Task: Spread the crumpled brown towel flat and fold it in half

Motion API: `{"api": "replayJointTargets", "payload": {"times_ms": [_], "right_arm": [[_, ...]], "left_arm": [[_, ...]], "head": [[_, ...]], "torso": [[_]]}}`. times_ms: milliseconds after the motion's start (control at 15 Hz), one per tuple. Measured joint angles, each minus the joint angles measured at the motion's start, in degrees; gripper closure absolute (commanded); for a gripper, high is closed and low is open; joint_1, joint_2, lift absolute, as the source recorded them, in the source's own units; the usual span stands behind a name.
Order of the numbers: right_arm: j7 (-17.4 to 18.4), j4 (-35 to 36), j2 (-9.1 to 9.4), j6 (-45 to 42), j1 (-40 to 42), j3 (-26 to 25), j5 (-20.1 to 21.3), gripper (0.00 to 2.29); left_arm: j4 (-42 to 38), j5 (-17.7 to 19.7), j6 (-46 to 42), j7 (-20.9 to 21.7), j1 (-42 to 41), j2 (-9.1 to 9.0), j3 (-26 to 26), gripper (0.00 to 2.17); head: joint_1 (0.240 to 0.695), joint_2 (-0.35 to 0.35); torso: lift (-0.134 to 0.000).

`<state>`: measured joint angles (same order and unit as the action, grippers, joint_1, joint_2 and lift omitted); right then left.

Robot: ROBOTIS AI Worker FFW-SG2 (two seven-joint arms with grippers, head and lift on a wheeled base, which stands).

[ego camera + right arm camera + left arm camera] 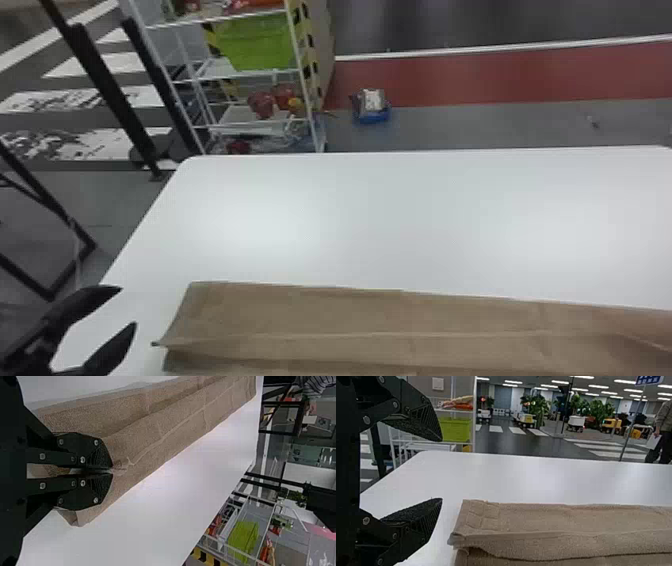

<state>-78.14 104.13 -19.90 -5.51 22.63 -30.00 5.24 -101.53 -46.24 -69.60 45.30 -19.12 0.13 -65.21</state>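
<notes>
while the left gripper (128, 306) hovers, fingers apart, beside the towel (350, 312), the right gripper (113, 470) pinches it.

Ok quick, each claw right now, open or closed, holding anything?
Left claw: open, holding nothing.
Right claw: closed on the brown towel.

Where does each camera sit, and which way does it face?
Head view: on the head, looking forward and down at the table and towel; left gripper at bottom left.
Left wrist: facing forward over the table; shows the same gripper, open.
Right wrist: facing leftward along the towel; right gripper shows, pinching it.
Both wrist views share the towel and green bin.
</notes>
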Motion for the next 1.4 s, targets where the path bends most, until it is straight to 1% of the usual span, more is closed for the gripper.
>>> {"api": "replayJointTargets", "payload": {"times_ms": [133,200,267,333,467,533,600,667,800,1000,1133,1267,1400], "right_arm": [[0.00,0.00,0.11,-1.08,0.12,0.03,0.15,1.05],[0.00,0.01,0.12,-1.17,0.17,0.03,0.19,1.05],[0.00,0.07,0.12,-1.19,0.24,0.03,0.20,1.05],[0.00,0.10,0.13,-1.20,0.34,0.03,0.21,1.05],[0.00,0.11,0.12,-1.24,0.53,0.03,0.21,1.05],[0.00,0.11,0.06,-1.24,0.53,0.03,0.21,1.05],[0.00,0.11,0.01,-1.24,0.50,0.03,0.21,1.05],[0.00,0.11,-0.03,-1.22,0.42,0.03,0.21,1.05],[0.00,0.11,-0.05,-1.21,0.22,0.03,0.21,1.05],[0.00,0.12,-0.05,-1.40,0.14,-0.57,-0.11,1.05],[0.00,0.18,-0.05,-3.73,0.67,-1.02,-0.31,1.05],[0.00,0.28,-0.15,-11.54,2.84,-1.60,0.40,1.05],[0.00,-0.54,-0.34,-21.46,4.63,-2.21,2.96,1.05]], "left_arm": [[-1.91,-0.54,1.60,-0.95,-0.14,-0.11,2.55,0.43],[-2.63,-1.27,2.35,-1.26,-0.18,-0.12,3.86,0.43],[-3.14,-2.84,3.62,-1.89,-0.21,-0.13,5.38,0.43],[-3.26,-5.54,5.66,-3.37,-0.20,-0.13,7.01,0.43],[-2.76,-12.74,10.08,-5.51,0.20,-0.13,9.66,0.43],[-2.48,-15.05,11.19,-4.94,0.34,-0.13,10.30,0.43],[-2.40,-15.86,11.55,-3.75,0.29,-0.13,10.49,0.43],[-2.52,-16.10,11.66,-1.70,0.01,-0.13,10.46,0.43],[-3.48,-15.31,11.59,-0.08,-1.14,-0.13,9.96,0.43],[-4.81,-14.25,11.30,-0.06,-2.59,-0.13,9.29,0.43],[-5.23,-14.14,10.85,-0.07,-3.08,-0.13,9.38,0.43],[-5.79,-13.72,10.45,-0.04,-3.73,-0.13,9.97,0.43],[-5.90,-13.41,10.31,-0.11,-3.97,-0.13,10.49,0.43]], "head": [[0.695,0.181],[0.695,0.169],[0.695,0.150],[0.695,0.145],[0.695,0.146],[0.695,0.151],[0.695,0.155],[0.695,0.157],[0.695,0.162],[0.695,0.164],[0.695,0.160],[0.695,0.159],[0.695,0.163]], "torso": [[-0.134],[-0.134],[-0.134],[-0.134],[-0.134],[-0.134],[-0.134],[-0.134],[-0.134],[-0.134],[-0.134],[-0.134],[-0.134]]}}
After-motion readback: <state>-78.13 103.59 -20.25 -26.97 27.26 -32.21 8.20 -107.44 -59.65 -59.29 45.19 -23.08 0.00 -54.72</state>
